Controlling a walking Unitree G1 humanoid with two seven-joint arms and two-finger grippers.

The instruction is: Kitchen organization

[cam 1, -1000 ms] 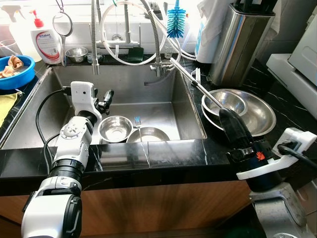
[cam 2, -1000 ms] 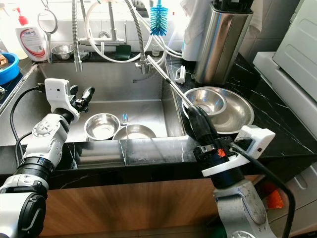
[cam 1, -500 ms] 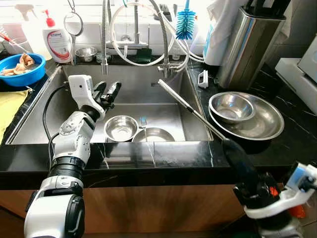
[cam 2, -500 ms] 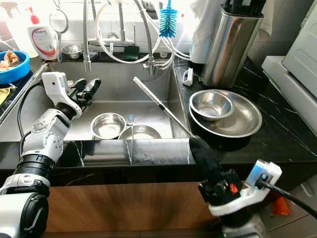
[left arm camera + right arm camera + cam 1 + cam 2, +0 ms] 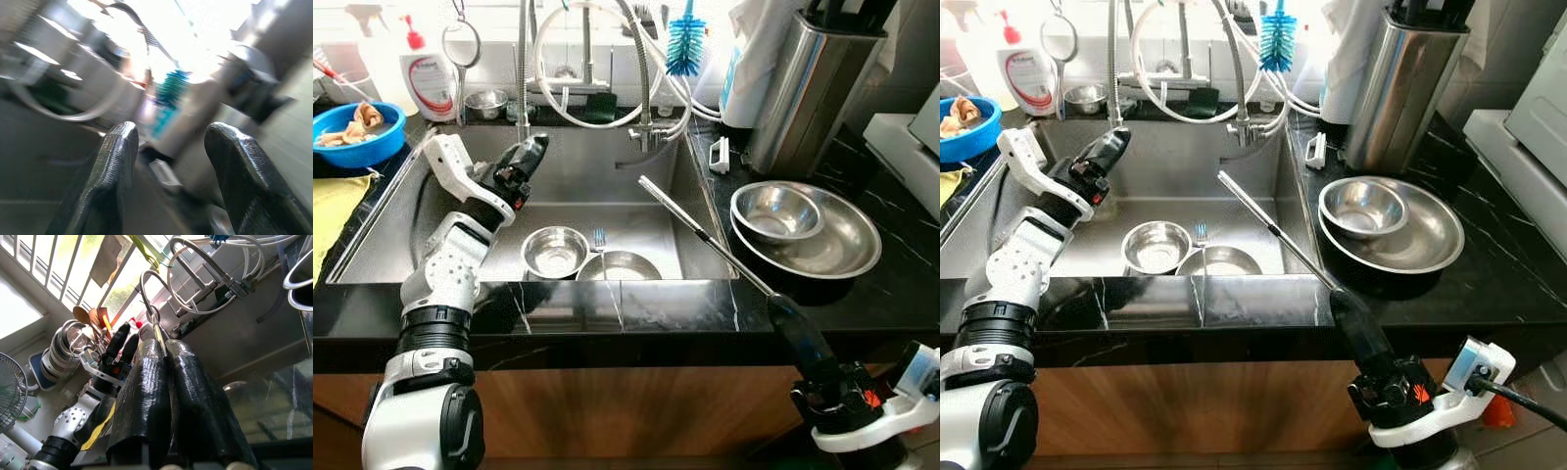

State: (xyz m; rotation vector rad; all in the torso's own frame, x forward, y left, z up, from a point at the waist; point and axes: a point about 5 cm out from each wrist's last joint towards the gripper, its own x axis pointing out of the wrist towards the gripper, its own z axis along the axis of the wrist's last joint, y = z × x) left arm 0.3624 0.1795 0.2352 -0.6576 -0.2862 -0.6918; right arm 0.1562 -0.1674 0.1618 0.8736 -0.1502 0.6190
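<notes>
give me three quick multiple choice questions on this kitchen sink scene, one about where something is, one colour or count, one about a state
1. Where do the two nested steel bowls sit?
A. on the counter to the right of the sink
B. inside the sink
C. on the floor

2. What colour is the bottle brush hanging by the tap?
A. red
B. blue
C. yellow

3. What are the right gripper's jaws doing?
A. spread wide and empty
B. closed on a long metal rod
C. closed on a bowl

Answers: 1 A, they rest on the black counter beside the basin. 2 B, its bristles are blue. 3 B, the right wrist view shows both jaws pressed around the rod, which reaches out over the sink.
</notes>
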